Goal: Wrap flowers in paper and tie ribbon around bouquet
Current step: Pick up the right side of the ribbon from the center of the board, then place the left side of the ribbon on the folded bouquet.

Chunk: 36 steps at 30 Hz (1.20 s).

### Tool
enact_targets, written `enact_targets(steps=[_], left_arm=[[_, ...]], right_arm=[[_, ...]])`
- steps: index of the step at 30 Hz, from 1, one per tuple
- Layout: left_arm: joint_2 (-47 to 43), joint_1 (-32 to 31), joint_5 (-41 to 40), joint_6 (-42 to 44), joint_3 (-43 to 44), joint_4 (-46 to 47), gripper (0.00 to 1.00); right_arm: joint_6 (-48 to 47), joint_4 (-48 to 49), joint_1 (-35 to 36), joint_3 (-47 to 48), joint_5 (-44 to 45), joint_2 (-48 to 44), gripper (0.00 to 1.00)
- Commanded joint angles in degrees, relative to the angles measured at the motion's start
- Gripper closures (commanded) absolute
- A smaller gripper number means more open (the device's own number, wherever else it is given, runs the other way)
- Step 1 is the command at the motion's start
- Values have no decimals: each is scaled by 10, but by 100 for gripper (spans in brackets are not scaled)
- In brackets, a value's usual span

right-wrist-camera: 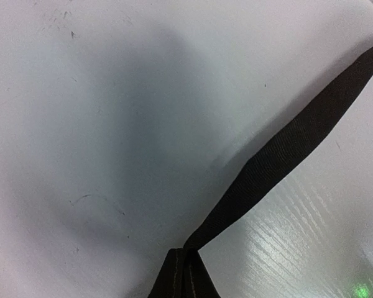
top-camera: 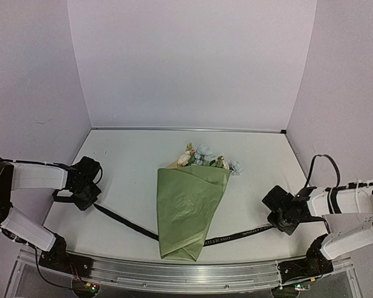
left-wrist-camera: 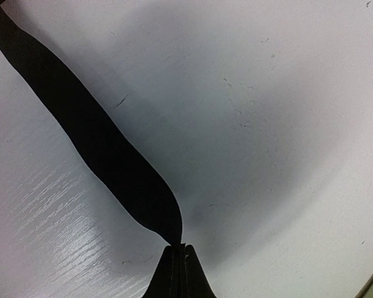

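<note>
1. The bouquet [top-camera: 189,208] lay on the white table [top-camera: 130,161], a cone with its wide end away from the arms and its narrow folded end toward them
2. Its paper [top-camera: 186,217] was olive green, creased and faintly glossy, the flaps overlapped into a point at the narrow end; a thin tan edge showed at the collar
3. The flowers [top-camera: 202,156] stuck out of the bouquet's wide end: pale pink, cream and light-blue blooms with small green leaves
4. The ribbon [top-camera: 121,220], black and narrow, ran out from both sides of the bouquet's narrow end; its middle was hidden by the paper there. Pale lettering showed only on the stretch right of the bouquet
5. The left gripper [top-camera: 93,202], well left of the bouquet, was clamped on one ribbon end; the right gripper [top-camera: 273,223], well right of it, was clamped on the other
6. Only the top view showed the bouquet and both arms together
7. The left wrist view showed what the top view could not: the dark fingers pressed together [left-wrist-camera: 180,251], the ribbon [left-wrist-camera: 93,143] pinched at their tips and twisting flat and matte across the table
8. The right wrist view likewise showed the tips closed [right-wrist-camera: 185,253] on the ribbon [right-wrist-camera: 286,155], whose fine woven grain was visible there
9. Pale lilac walls [top-camera: 186,62] stood beyond the bouquet, and a metal rail [top-camera: 186,273] ran nearer than it
</note>
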Motion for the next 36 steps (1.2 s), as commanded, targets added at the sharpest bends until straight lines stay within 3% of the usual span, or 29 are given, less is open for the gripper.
enact_targets(steps=[1,8,19,36], left_arm=[[19,3,-29,18,29,29,100],[74,9,-59,36,69,58,100],[144,51,-52,61,132,109,100],[41,27,75,215,87,272,100]], right_arm=[[-64,4,-36,39,-5,14,100],[-153,24,-81,108,-40,52,100],[-218,33,-101,209,-58,116,100],[-345,12,-116,284,-58,116,100]])
